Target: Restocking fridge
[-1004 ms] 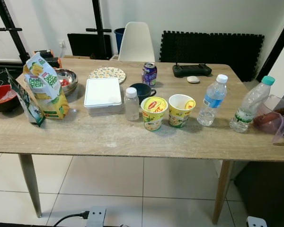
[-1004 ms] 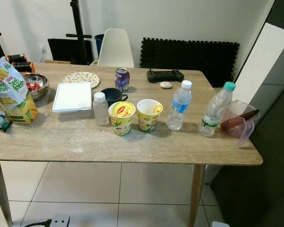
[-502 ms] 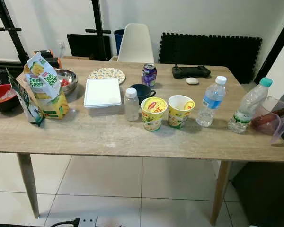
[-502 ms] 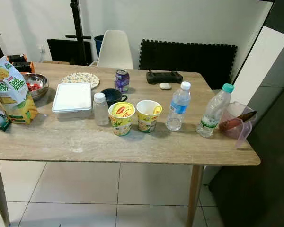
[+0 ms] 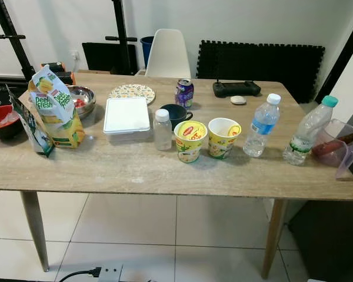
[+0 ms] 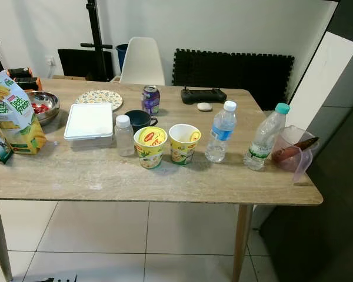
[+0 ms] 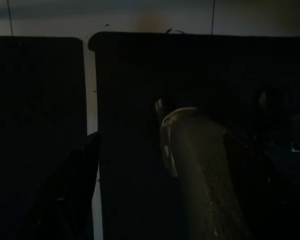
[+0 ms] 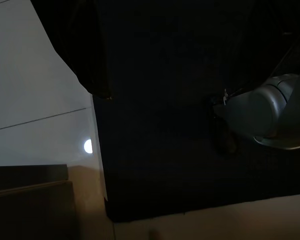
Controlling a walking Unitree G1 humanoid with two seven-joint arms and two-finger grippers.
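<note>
A wooden table [image 5: 135, 170] carries the goods to stock: two clear water bottles, one blue-labelled with a white cap [image 5: 262, 125] and one with a teal cap [image 5: 309, 131], stand right of two yellow noodle cups [image 5: 190, 141] near the middle. Left of the cups are a small white-capped bottle [image 5: 162, 130], a dark mug [image 5: 174, 114] and a flat white container [image 5: 127, 114]. A yellow-green snack bag [image 5: 56, 108] stands far left, before a metal bowl [image 5: 82, 100]. A purple can [image 5: 184, 93] sits farther back. Both wrist views are too dark, so I cannot tell how either gripper's fingers stand.
</note>
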